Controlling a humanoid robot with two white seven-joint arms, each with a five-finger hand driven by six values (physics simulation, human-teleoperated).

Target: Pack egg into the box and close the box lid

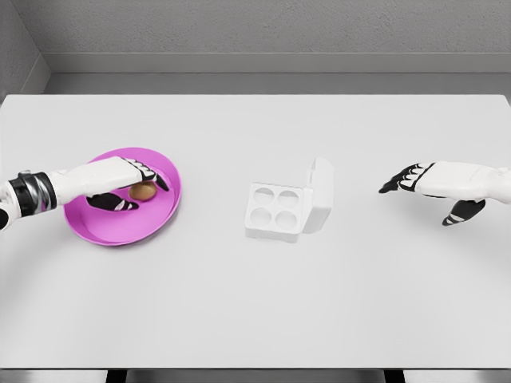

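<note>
— Where was the egg (pixel 143 191) when you looked?

— On the pink plate (pixel 160 220), over on the left part of the white table (pixel 255 303). It was brown and sat near the middle of the plate, a little toward the back.

— And the left hand (pixel 120 183)?

— Right over it. The arm came in from the left edge and the hand lay flat above the plate, with the fingers (pixel 150 174) reaching over the top of the egg and the thumb below and to the left of it. The egg showed just under the fingertips, at the hand's right end.

— Had it gripped the egg?

— I couldn't tell. The fingers were draped across it, but whether they pressed on it or only hovered, I couldn't make out from where I stood.

— What about the box (pixel 275 211)?

— White, in the middle of the table, well apart from the plate. Its lid (pixel 321 194) stood up at the right side, and all four cups in the tray were bare.

— The right hand (pixel 427 183)?

— Off to the right of the box, clear of it, held above the table. Its fingers were stretched out toward the box, the thumb hanging down, holding nothing.
</note>
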